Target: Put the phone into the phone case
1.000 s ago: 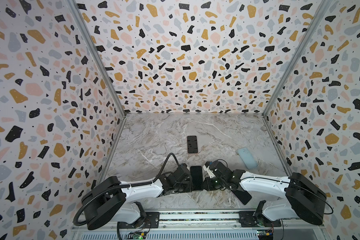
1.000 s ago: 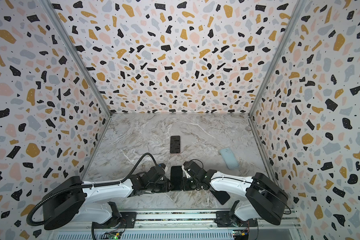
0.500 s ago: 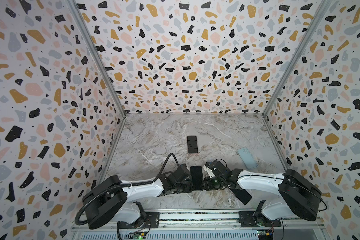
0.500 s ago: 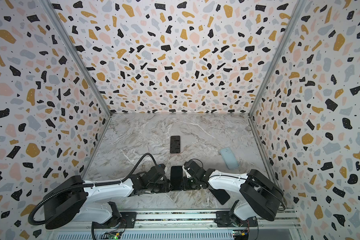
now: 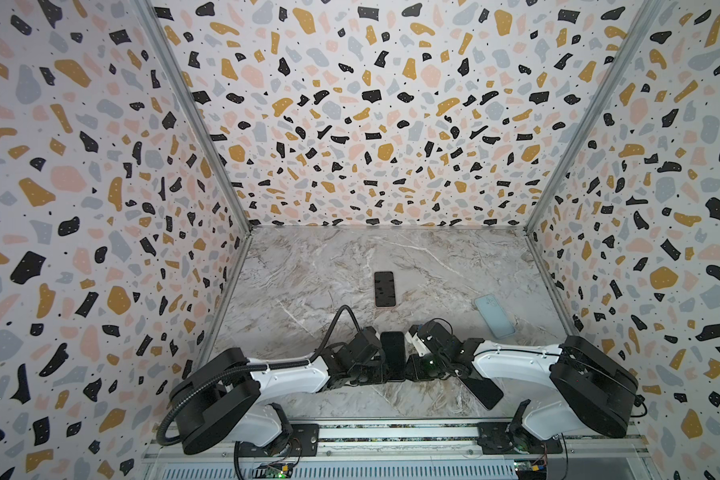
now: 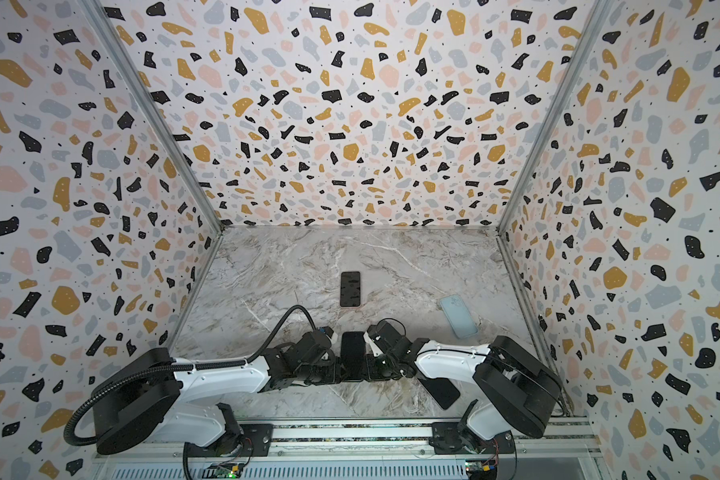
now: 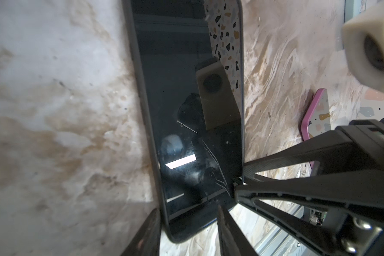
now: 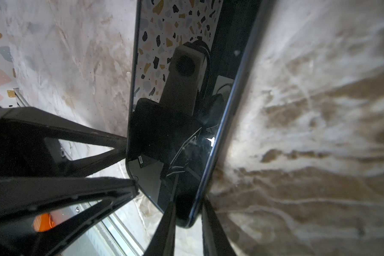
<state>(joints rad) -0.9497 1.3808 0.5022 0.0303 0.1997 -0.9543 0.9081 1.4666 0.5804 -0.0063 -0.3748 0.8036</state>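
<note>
Black glossy rectangular phone sits near centre on the marbled surface, between both arms. Right fingers clamped on its near right corner. Left fingers straddle its near left corner, apart; gripping or not, can't tell. Pale blue phone case lies right, well apart.

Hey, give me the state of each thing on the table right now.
left gripper: part open around phone's edge.
right gripper: shut on phone.
phone: screen dark, gripped at its near end.
second phone: flat, screen up, untouched.
blue case: flat, untouched.
black slab: flat, partly hidden.
</note>
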